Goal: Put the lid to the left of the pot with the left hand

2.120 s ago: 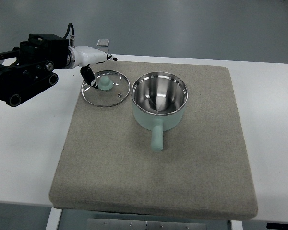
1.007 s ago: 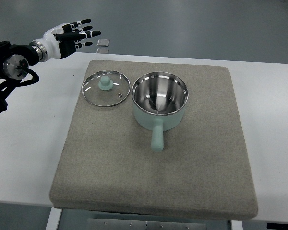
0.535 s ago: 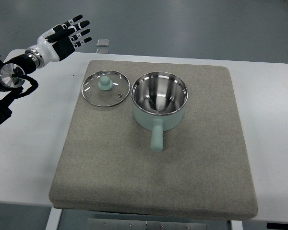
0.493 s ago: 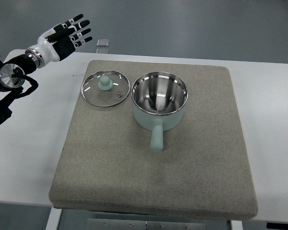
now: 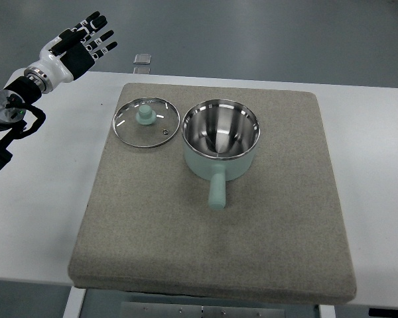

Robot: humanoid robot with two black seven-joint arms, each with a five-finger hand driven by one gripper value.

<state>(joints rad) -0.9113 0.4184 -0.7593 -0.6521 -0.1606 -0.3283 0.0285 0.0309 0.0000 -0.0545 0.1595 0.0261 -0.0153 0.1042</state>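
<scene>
The lid (image 5: 146,122) lies on the mat (image 5: 212,245) just left of the pot (image 5: 220,140); the left hand (image 5: 73,46), fingers spread and empty, has withdrawn past the bench's (image 5: 40,199) far-left corner, so placement looks done.

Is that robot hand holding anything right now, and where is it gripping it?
Nothing is held. The left hand is open in the air, apart from the lid, which lies on the mat beside the pot.

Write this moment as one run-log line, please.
left hand: open, raised | round glass lid: on grey mat, left of mint-green steel pot
</scene>
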